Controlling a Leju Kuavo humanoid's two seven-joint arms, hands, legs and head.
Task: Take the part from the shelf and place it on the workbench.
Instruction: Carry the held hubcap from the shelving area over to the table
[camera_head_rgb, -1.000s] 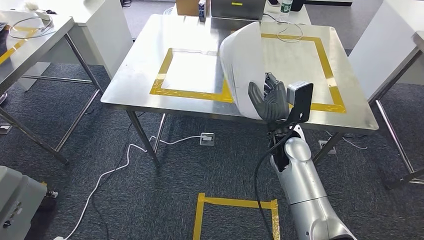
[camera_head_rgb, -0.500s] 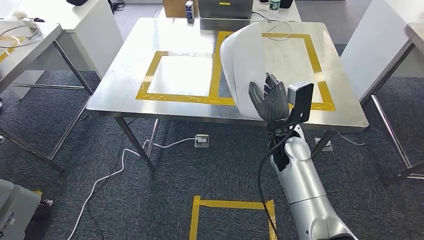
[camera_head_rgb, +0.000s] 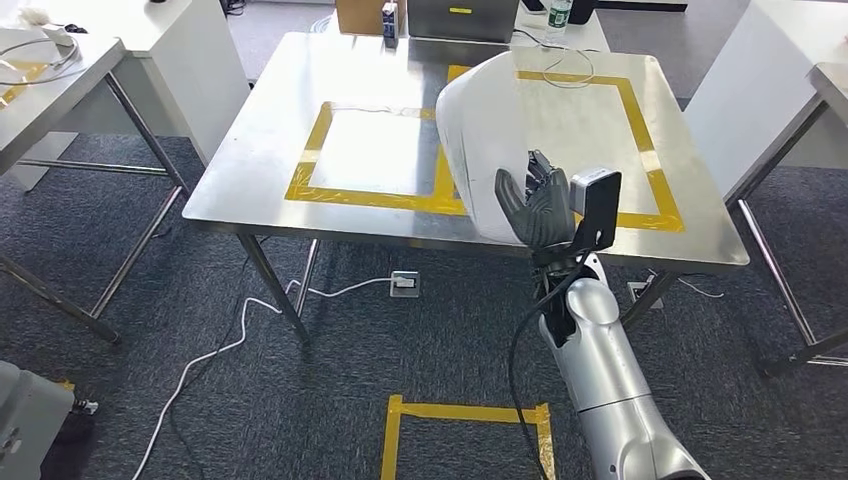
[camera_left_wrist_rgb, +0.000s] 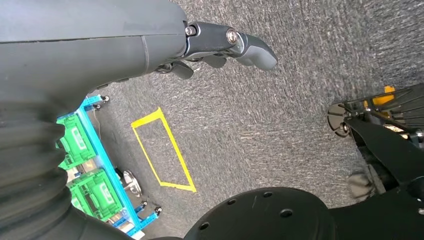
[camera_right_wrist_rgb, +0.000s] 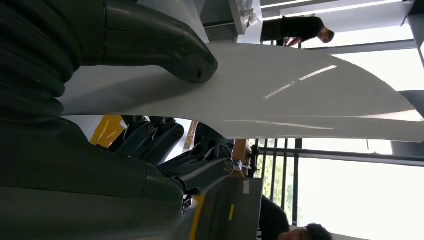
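A large white curved panel, the part (camera_head_rgb: 485, 130), stands upright over the front right of the steel workbench (camera_head_rgb: 300, 90). My right hand (camera_head_rgb: 540, 205) grips its lower edge just above the bench's front edge. In the right wrist view the thumb (camera_right_wrist_rgb: 165, 45) presses on one face of the part (camera_right_wrist_rgb: 280, 100) and the dark fingers (camera_right_wrist_rgb: 165, 142) lie against the other. Whether the part touches the bench top I cannot tell. My left hand (camera_left_wrist_rgb: 220, 42) hangs over the carpet, fingers loosely apart, holding nothing.
Yellow tape frames (camera_head_rgb: 315, 150) mark the bench top. A box (camera_head_rgb: 358, 15) and a bottle stand at its far edge. Other tables flank it at left (camera_head_rgb: 60, 70) and right (camera_head_rgb: 790, 300). A cable (camera_head_rgb: 215, 350) and a tape square (camera_head_rgb: 465, 412) lie on the carpet. A blue rack with green bins (camera_left_wrist_rgb: 95, 185) stands on the carpet.
The whole picture has shifted a little, so the camera has moved relative to the workbench. My right hand keeps the same hold on the part.
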